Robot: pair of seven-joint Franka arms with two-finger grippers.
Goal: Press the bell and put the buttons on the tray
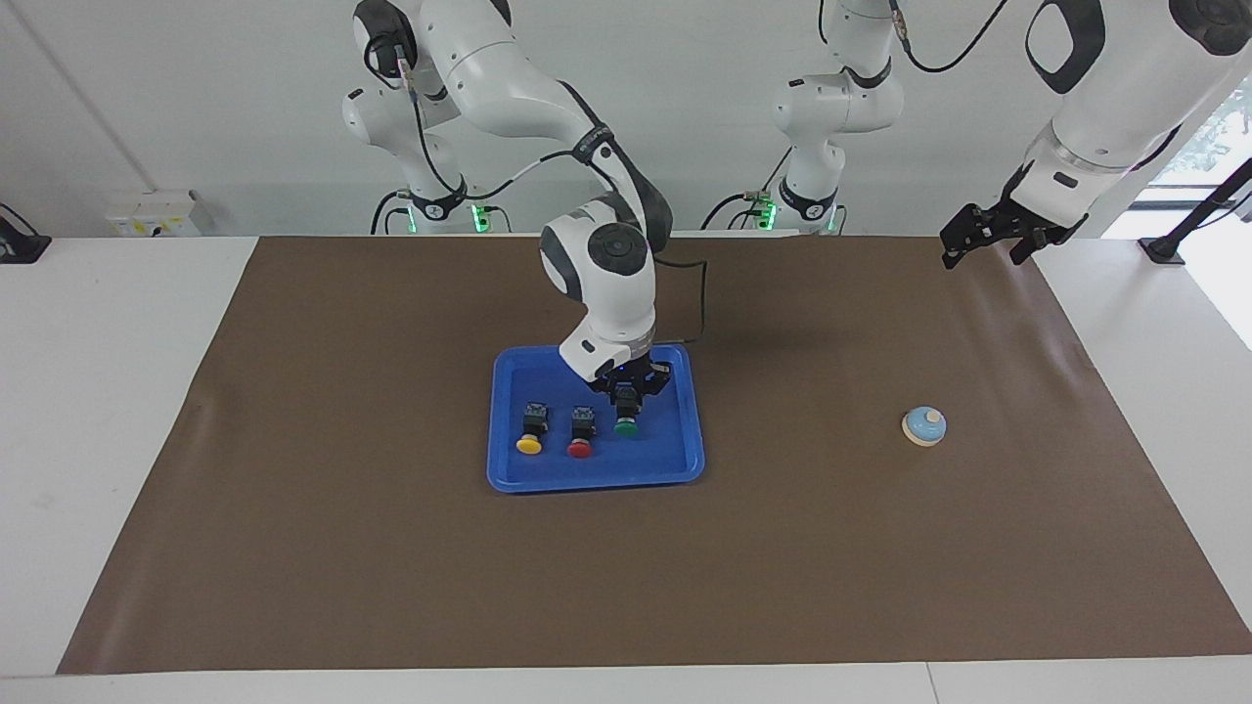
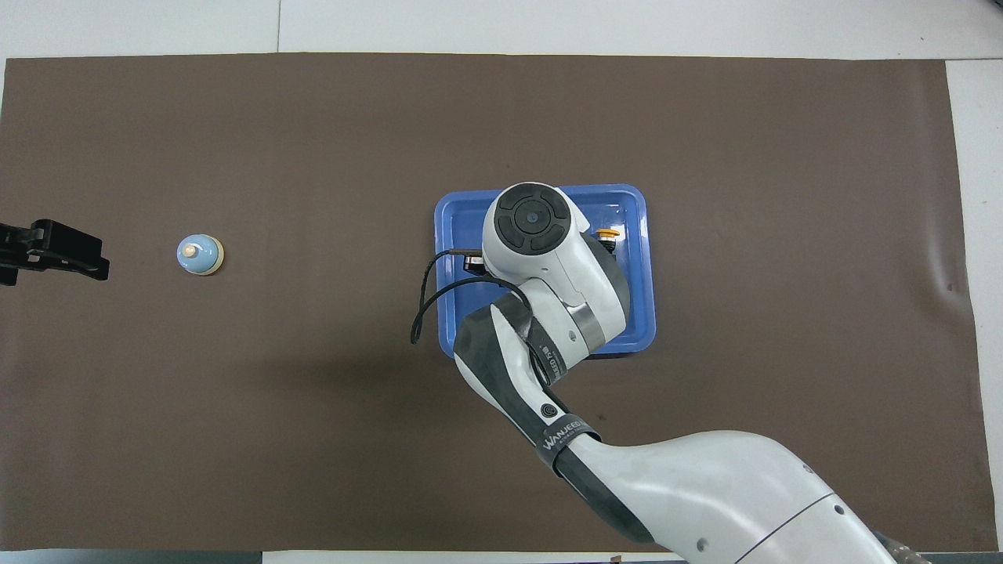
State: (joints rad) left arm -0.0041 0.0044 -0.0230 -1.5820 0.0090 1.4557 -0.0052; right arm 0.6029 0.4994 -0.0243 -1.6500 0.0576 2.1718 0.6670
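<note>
Right gripper [image 1: 627, 401] clamped on green button [image 1: 627, 425], over tray [image 1: 685, 467], 3 o'clock of red button [image 1: 581, 447] in facing view. Left gripper [image 1: 988, 235] apart, waiting.

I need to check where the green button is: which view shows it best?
The facing view: the green button shows plainly over the tray, in the shut right gripper. In the overhead view, the right arm hides it.
</note>
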